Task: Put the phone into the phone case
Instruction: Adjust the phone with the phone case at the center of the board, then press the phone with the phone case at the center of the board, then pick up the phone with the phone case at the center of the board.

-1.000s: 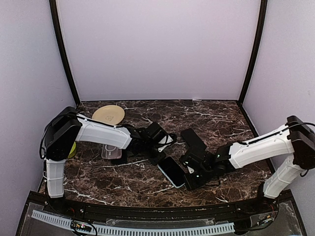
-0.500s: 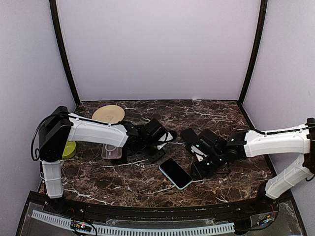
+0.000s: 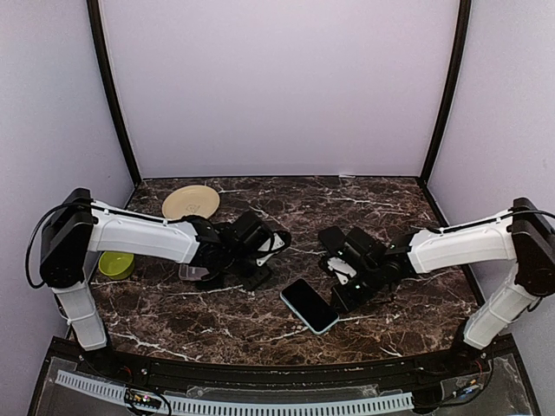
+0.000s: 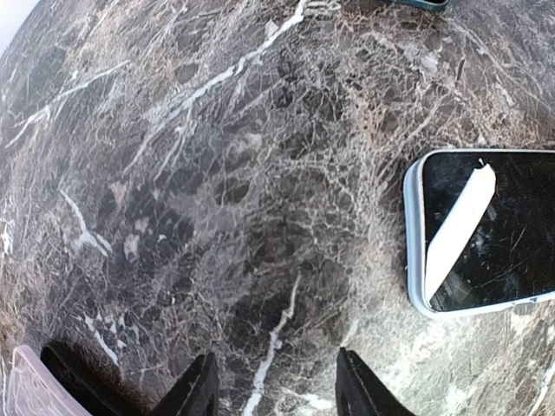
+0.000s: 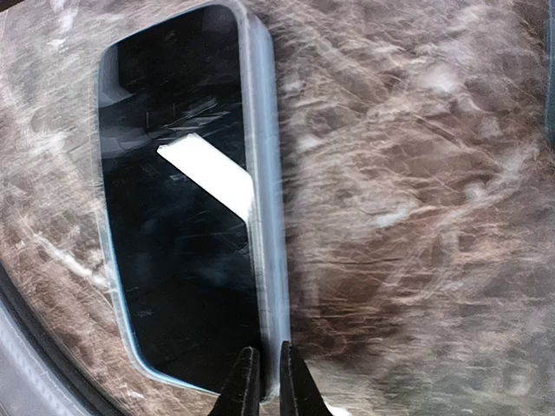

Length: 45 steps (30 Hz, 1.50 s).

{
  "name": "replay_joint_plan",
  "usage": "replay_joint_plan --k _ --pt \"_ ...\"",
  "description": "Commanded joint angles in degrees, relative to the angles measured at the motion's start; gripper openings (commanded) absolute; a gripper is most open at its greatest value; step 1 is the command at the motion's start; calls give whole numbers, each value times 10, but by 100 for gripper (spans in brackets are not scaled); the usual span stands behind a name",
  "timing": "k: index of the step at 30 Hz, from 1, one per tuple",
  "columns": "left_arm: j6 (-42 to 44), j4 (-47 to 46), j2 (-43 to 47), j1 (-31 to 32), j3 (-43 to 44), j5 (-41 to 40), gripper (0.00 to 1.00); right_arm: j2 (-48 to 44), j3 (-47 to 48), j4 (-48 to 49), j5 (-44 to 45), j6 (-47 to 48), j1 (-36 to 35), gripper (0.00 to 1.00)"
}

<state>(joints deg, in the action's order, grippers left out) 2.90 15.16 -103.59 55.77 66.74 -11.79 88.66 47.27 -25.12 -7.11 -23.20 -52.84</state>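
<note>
The dark brown marble desk (image 3: 260, 342) is carrying everything. The left arm (image 3: 139, 236) is stretching low across it from the left and bending in toward the middle. The right arm (image 3: 460, 247) is reaching in from the right, its forearm nearly level and its wrist hanging just beyond the phone.

The phone (image 3: 309, 305) is lying flat and screen up on the bare desk, near the front and a little right of centre, between the two wrists. It is showing a glossy black screen inside a pale silvery-blue rim with rounded corners, and a white streak of reflection is crossing the glass (image 5: 182, 217). Its long axis is running diagonally, from far-left to near-right in the overhead view.

The black phone case (image 3: 330, 236) is lying farther back, apart from the phone and partly covered by the right wrist.

The left tool (image 4: 276, 394) is hanging about half open over bare marble, gripping nothing, with the phone (image 4: 494, 230) off to its side. The right tool (image 5: 269, 381) is hovering at the phone's rim, its jaws almost together and gripping nothing.
</note>
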Motion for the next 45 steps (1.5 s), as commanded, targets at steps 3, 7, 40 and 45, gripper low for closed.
replay_joint_plan --k 3,7,40,45 --pt "-21 2 29 2 -7 5 48 33 -40 25 21 -27 -21 8" --pt "-23 4 34 1 -9 2 48 70 -40 -5 53 -34 -40 5" --pt "-117 44 182 -14 -82 -37 54 135 172 -81 150 -47 -126 98" --pt "-127 52 182 -15 -79 -46 54 153 178 -91 165 -57 -133 99"
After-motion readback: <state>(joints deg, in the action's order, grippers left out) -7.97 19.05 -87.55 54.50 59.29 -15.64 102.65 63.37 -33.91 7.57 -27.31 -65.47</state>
